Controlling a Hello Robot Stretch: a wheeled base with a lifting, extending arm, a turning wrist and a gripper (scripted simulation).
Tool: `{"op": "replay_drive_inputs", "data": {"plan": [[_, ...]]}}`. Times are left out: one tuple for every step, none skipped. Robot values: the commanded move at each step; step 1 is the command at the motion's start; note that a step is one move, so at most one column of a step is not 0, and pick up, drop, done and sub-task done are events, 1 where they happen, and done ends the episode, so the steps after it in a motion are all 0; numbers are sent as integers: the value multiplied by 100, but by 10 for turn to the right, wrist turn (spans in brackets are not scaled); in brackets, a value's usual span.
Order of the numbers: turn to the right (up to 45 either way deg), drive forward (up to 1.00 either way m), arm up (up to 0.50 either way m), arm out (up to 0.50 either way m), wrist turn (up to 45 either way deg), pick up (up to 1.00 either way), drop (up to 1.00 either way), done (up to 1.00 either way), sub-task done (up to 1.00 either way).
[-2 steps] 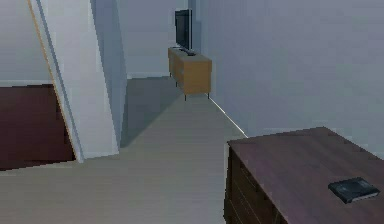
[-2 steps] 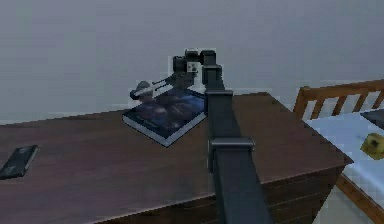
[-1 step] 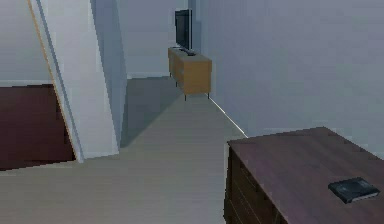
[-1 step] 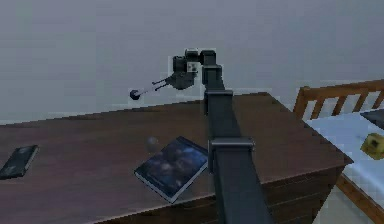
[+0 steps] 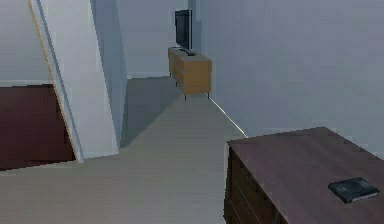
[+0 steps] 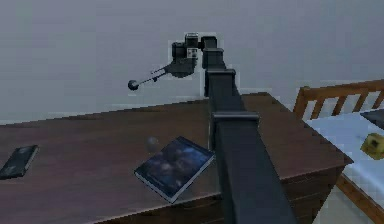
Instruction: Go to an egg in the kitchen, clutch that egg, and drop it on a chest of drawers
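Observation:
A dark wooden chest of drawers (image 6: 90,140) spans the arm side view, and its corner shows at the forward view's lower right (image 5: 290,160). The arm reaches out above its top. My gripper (image 6: 140,82) stands at the arm's far end, high over the top, with only bare wall behind its fingers; it holds nothing. A small pale grey rounded blob (image 6: 152,146) lies on the top below the gripper, beside a flat tablet-like thing (image 6: 178,168). I cannot tell whether the blob is the egg.
A dark phone (image 6: 18,160) (image 5: 353,188) lies on the chest top. A bed with a wooden headboard (image 6: 335,98) stands at the arm side view's right. Ahead, a light wood cabinet (image 5: 192,72) carries a television (image 5: 183,30). Grey floor lies ahead, past a white wall corner (image 5: 85,90).

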Motion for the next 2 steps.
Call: {"op": "replay_drive_inputs", "data": {"plan": [[0,0,0,-8,0,0,0,0,0],[0,0,0,0,0,0,0,100,0]]}}
